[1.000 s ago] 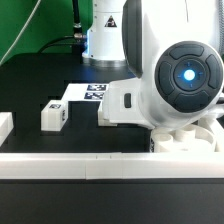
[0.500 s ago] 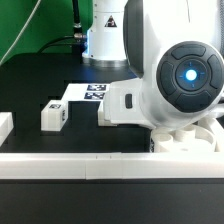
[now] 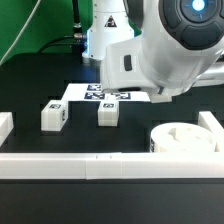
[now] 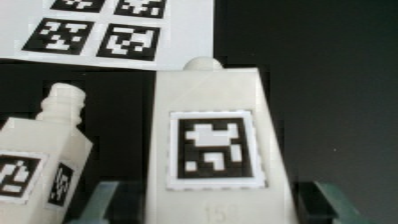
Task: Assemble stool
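Observation:
Two white stool legs with black-and-white tags stand on the black table. One leg [image 3: 52,115] stands free toward the exterior view's left. The other leg [image 3: 108,113] stands free near the middle, and my gripper [image 3: 108,100] holds a third leg. In the wrist view this leg [image 4: 214,120] runs between the two fingers [image 4: 111,205], and my gripper [image 4: 224,205] is shut on its lower end. A free leg [image 4: 45,150] shows beside it. The round white seat [image 3: 185,138] lies at the exterior view's right, next to the front rail. The gripped leg is clear of the table.
The marker board [image 3: 98,92] lies just behind the middle leg, and its tags [image 4: 107,30] show in the wrist view. A long white rail [image 3: 70,160] runs along the front, with short white rail ends at the left [image 3: 5,125] and right [image 3: 212,124].
The arm has risen, uncovering the seat and the second leg that it hid before. The jaws have closed onto a third leg.

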Controlling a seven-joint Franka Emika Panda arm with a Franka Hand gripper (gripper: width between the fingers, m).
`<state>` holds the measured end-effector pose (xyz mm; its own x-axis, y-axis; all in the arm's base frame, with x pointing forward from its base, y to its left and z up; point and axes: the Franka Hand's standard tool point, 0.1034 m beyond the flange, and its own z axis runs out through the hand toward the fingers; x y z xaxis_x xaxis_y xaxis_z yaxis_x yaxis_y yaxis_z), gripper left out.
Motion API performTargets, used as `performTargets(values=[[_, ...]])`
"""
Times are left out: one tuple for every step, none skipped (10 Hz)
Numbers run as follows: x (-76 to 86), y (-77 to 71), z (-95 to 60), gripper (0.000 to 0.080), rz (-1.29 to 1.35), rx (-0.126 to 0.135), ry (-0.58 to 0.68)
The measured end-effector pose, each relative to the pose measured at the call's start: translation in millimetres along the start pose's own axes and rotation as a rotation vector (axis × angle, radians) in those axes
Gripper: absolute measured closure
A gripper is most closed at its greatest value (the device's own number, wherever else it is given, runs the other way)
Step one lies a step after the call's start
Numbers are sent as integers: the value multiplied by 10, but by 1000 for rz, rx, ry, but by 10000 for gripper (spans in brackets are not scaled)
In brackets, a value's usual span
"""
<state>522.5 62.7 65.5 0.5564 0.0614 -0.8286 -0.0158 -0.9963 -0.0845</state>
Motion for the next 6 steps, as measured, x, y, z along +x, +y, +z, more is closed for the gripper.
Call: performTargets(values=[[46,-4,-25,462,0,0,27],[51,-6,-36,462,0,0,34],[119,-11,-78,462,-1,1,78],[209,-9,-198,462,-20,2,204],[93,-24,-259,462,-23,-3,235],[44,-52,-421,462,-25,-5,313]])
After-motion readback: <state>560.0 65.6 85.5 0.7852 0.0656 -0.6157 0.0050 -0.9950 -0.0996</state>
